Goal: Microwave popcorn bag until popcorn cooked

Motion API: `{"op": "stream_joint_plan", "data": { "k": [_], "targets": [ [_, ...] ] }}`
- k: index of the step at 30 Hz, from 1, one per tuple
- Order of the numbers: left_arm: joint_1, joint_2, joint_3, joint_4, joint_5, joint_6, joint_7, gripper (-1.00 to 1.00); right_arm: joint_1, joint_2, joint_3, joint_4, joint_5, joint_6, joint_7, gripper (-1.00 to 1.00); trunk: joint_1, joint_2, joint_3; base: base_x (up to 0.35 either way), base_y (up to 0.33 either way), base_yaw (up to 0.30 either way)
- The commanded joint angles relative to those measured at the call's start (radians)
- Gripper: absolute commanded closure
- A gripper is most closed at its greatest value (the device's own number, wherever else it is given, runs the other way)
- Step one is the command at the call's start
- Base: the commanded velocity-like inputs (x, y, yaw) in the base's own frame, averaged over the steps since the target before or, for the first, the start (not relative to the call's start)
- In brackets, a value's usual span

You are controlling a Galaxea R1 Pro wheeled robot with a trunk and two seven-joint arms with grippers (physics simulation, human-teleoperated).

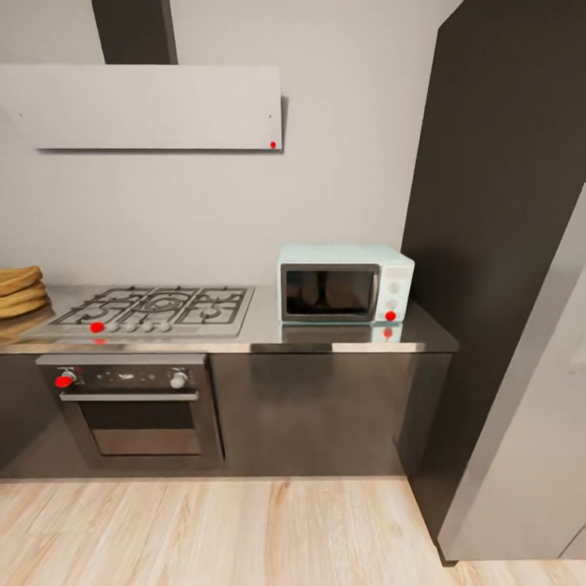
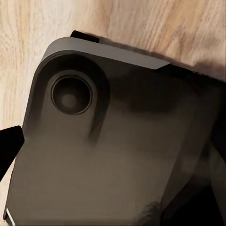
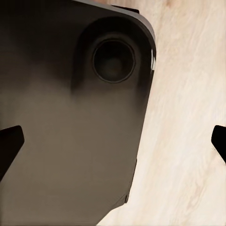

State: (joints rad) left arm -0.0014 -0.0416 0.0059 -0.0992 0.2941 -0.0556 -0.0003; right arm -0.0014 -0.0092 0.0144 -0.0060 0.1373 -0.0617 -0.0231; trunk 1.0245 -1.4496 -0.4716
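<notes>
- The microwave (image 1: 346,283) stands at centre right of the head view, on the grey table (image 1: 342,338) above dark cabinet fronts, its dark glass door shut and its white panel with two knobs facing the robot
- A gas hob (image 1: 155,309) lies to the left of it on the same table, with a steel oven (image 1: 134,407) below and a white hood (image 1: 142,106) at upper left
- Flat tan rounds (image 1: 18,291) are stacked at the far left edge; what they are cannot be told
- The popcorn bag cannot be made out on the stretch of table in view, so the step in hand reads as the approach and the search for the bag
- The left pincer (image 2: 12,146) looks down over the robot's dark base (image 2: 113,141) and the wood floor (image 2: 28,47); one dark fingertip shows at the left edge, so whether it is released or clenched cannot be told
- The right pincer (image 3: 115,141) shows a dark fingertip at each side edge of its view, spread wide apart with nothing between: released
- To do this well, the robot would best turn the head along the table first, likely leftward past the hob, before rolling closer
- It should stop square to the table and short of the cabinet fronts, so the arms can lift clear of the edge
- The tall dark cabinet (image 1: 505,244) at right crowds the microwave, so the door's swing needs thought
</notes>
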Motion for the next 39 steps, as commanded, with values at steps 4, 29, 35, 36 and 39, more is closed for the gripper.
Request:
{"op": "stream_joint_plan", "data": {
  "k": [4, 29, 35, 36, 39],
  "targets": [
    [0.000, 0.000, -0.001, 0.000, 0.006, -0.003, 0.000, -1.00, 0.000, -0.001, 0.001, 0.000, 0.008, -0.001, -0.003, -1.00, 0.000, 0.000, -0.001, 0.300, -0.025, 0.000],
    [0.000, -0.001, 0.005, 0.001, 0.013, -0.012, 0.003, -1.00, 0.000, 0.005, -0.002, -0.012, 0.004, -0.008, 0.007, -1.00, 0.000, 0.000, -0.001, 0.108, -0.043, 0.000],
    [0.000, -0.010, 0.005, 0.001, 0.012, -0.013, 0.002, -1.00, 0.000, 0.018, 0.002, -0.560, 0.008, 0.249, 0.014, -1.00, 0.000, 0.000, -0.001, 0.000, 0.000, 0.000],
    [0.000, -0.010, 0.005, 0.001, 0.012, -0.013, 0.002, -1.00, 0.000, 0.018, 0.002, -0.696, 0.005, 0.323, 0.015, -1.00, 0.000, 0.000, -0.001, 0.000, 0.000, 0.000],
    [0.000, -0.010, 0.005, 0.001, 0.012, -0.013, 0.002, -1.00, 0.000, 0.017, 0.002, -0.978, 0.003, 0.457, 0.016, -1.00, 0.000, 0.000, -0.001, 0.000, 0.000, 0.000]
  ]
}}
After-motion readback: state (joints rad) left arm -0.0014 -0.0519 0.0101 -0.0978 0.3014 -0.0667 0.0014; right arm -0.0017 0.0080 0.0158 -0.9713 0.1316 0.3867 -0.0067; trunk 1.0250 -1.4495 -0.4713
